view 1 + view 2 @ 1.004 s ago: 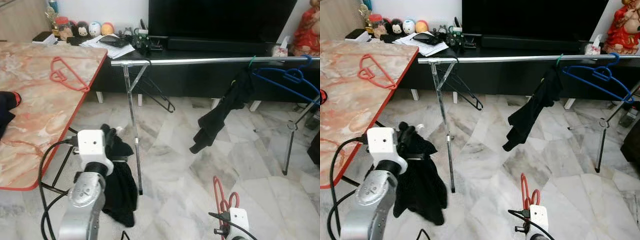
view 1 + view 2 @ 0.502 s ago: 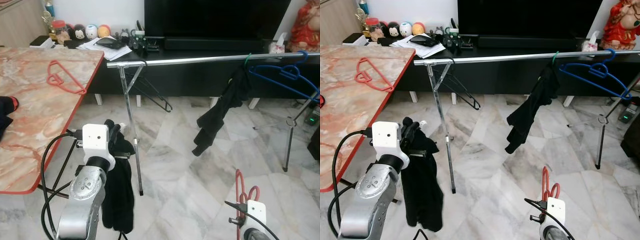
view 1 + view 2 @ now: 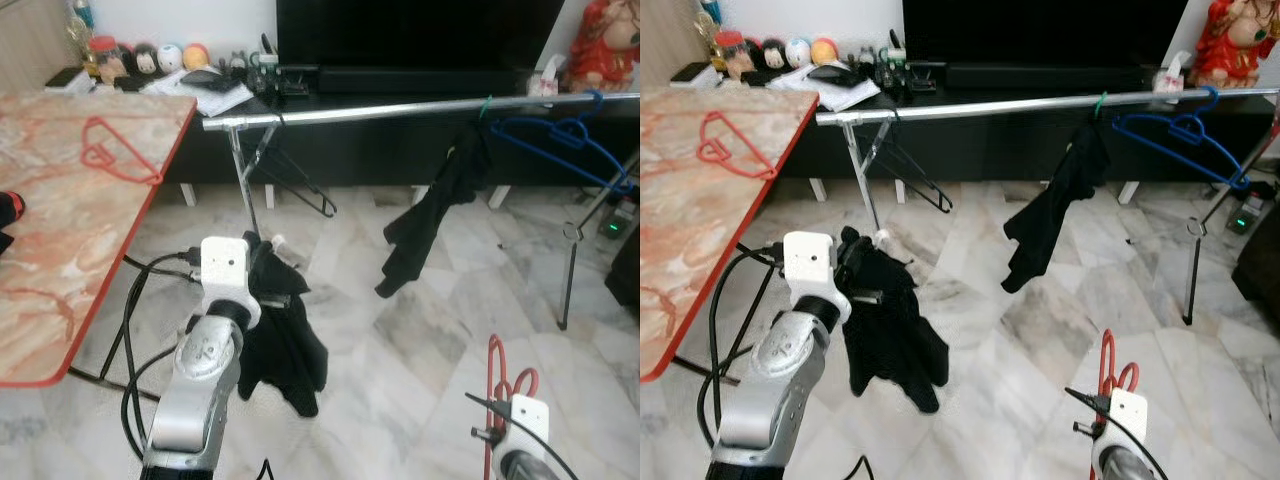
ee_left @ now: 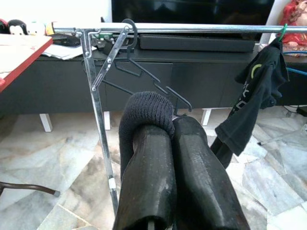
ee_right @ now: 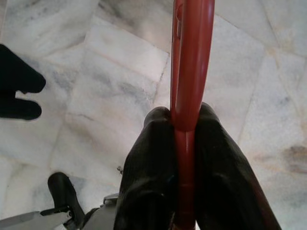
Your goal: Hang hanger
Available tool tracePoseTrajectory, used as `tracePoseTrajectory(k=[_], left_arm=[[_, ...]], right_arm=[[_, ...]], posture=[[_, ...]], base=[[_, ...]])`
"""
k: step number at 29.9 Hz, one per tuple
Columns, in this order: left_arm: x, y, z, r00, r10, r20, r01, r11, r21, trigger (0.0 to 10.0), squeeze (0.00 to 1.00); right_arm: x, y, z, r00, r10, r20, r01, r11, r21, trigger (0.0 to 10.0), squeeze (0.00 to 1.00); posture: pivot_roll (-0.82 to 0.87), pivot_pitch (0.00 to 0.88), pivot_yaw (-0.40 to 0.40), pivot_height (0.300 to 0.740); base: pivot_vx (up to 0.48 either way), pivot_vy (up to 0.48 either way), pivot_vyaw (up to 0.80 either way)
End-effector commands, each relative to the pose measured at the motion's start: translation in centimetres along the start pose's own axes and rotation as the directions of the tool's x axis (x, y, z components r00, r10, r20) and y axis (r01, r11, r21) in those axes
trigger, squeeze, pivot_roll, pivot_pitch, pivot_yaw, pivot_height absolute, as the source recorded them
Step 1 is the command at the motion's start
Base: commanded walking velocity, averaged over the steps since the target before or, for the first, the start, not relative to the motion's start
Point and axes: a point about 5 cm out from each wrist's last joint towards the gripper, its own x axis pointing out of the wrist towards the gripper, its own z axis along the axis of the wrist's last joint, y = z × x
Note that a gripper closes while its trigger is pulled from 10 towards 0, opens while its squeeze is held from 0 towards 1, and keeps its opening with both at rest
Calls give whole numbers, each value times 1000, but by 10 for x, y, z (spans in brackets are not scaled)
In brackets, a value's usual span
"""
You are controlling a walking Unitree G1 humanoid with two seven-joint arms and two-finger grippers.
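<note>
1. My right end effector (image 5: 184, 143) is low over the marble floor (image 3: 420, 330), clenched on a red hanger (image 5: 189, 72); the hanger stands up out of the grip, well below the rail.
2. My left end effector (image 4: 170, 143) is raised just in front of the rail's left post, fingers (image 4: 148, 158) pressed together on a black cloth (image 3: 285, 340). The cloth wraps over one fingertip and hangs down in a bunch beside my arm.
3. The metal rail (image 3: 400, 108) runs across in front of the dark TV cabinet (image 3: 380, 150).
4. On the rail: a black hanger (image 3: 295, 185) near the left post, a black garment (image 3: 435, 215) on a green hook towards the right, a blue hanger (image 3: 560, 145) at the far right.
5. The bench (image 3: 60, 230), marble-patterned with a red edge, stands to my left; a second red hanger (image 3: 115, 150) lies flat on it.
</note>
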Motion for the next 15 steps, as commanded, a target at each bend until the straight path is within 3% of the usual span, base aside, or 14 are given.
tracePoseTrajectory(k=[1, 10, 15], left_arm=[[3, -4, 4, 999, -20, 33, 20, 1000, -6, 10000, 0], [4, -7, 4, 999, -26, 37, 26, 1000, -5, 10000, 0], [3, -3, 2, 1000, -18, 17, 17, 999, 33, 10000, 0]], right_arm=[[0, -3, -1, 1000, -8, -8, 8, 1000, 5, 10000, 0], [0, -5, 0, 1000, -25, -14, 25, 1000, 12, 10000, 0], [-1, -3, -5, 1000, -22, -19, 22, 1000, 13, 10000, 0]], posture=[[39, 0, -4, 740], [48, 0, -11, 740], [64, 0, -9, 740]], base=[[-259, 0, 0], [-270, 0, 0], [0, 0, 0]])
